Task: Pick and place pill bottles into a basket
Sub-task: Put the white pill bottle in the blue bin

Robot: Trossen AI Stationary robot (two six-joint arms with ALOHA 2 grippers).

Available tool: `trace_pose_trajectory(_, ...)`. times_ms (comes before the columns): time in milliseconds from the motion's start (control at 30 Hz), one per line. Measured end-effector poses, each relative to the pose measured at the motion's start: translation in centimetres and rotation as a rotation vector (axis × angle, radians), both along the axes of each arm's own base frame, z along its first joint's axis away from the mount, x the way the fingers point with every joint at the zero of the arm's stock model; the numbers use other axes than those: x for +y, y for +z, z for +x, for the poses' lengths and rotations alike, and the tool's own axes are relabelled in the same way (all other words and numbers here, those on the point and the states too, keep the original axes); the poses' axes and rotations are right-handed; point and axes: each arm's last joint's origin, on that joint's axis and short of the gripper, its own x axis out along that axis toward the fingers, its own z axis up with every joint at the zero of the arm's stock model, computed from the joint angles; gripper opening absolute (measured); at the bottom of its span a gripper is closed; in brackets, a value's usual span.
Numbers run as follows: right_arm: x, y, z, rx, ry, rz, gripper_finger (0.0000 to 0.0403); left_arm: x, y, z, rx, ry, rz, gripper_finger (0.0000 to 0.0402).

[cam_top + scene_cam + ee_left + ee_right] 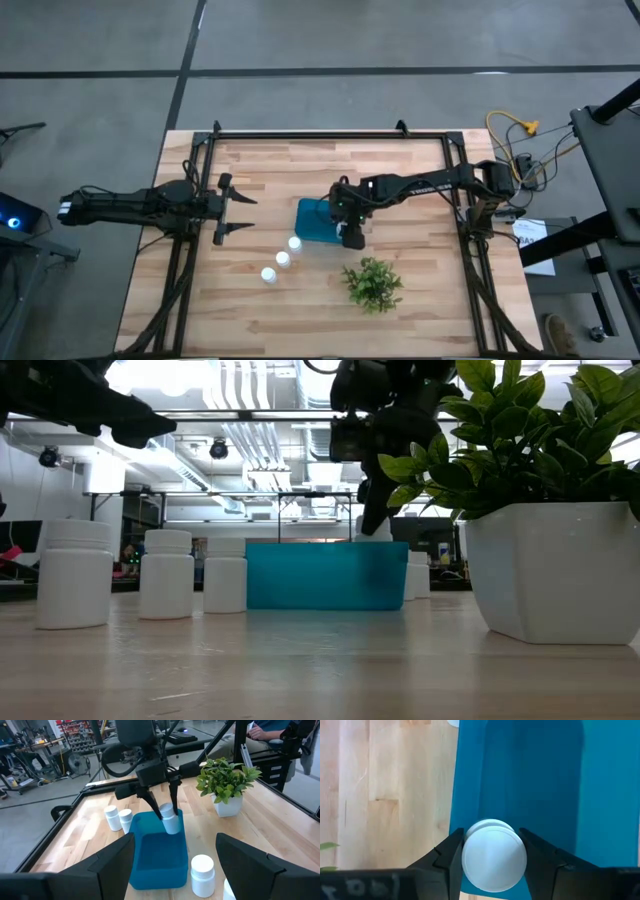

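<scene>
The right gripper (161,800) hangs over the basket (318,222), its two fingers pinching a white pill bottle (494,855) by the sides just below the cap. In the left wrist view, that bottle (170,819) is tilted and sits over the inner edge of the basket nearest the plant (227,784), above the blue floor; whether it touches the basket cannot be told. The right wrist view shows the cap between the dark fingers (449,857) with the blue basket behind it.

The basket lies near the middle of the wooden counter (420,300). Three more pill bottles (282,259) stand in a slanted row on the counter, the nearest (295,243) just beside the basket's corner and the farthest (268,275) a little apart from it. In the left wrist view two further bottles (119,818) stand close together beside the basket's far side. The potted plant (373,284) stands near the basket, on the side toward the counter's front edge.

The left gripper (236,214) waits with fingers spread wide over the counter's left side, well apart from the basket, holding nothing.
</scene>
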Motion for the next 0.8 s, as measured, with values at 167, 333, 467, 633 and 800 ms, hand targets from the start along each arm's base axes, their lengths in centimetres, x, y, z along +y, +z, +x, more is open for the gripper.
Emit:
trace_pose_trajectory(167,0.0,-0.2,-0.1,0.004,-0.001,-0.003,0.0144,0.0,0.0,0.0,0.0,0.0,0.0,0.0261)
trace_pose_trajectory(333,0.0,-0.9,0.0,0.026,0.0,-0.008,0.0144,0.0,0.0,0.0,0.0,0.0,0.0,0.0261)
trace_pose_trajectory(467,0.0,-1.9,0.3,0.051,0.015,-0.012,0.0144,0.0,0.0,0.0,0.0,0.0,0.0,0.0261)
trace_pose_trajectory(633,0.0,-2.1,0.4,0.054,0.02,-0.014,0.0144,0.0,0.0,0.0,0.0,0.0,0.0,0.0261)
trace_pose_trajectory(800,0.0,-2.1,0.4,0.056,0.022,-0.012,0.0144,0.0,0.0,0.0,0.0,0.0,0.0,0.0261)
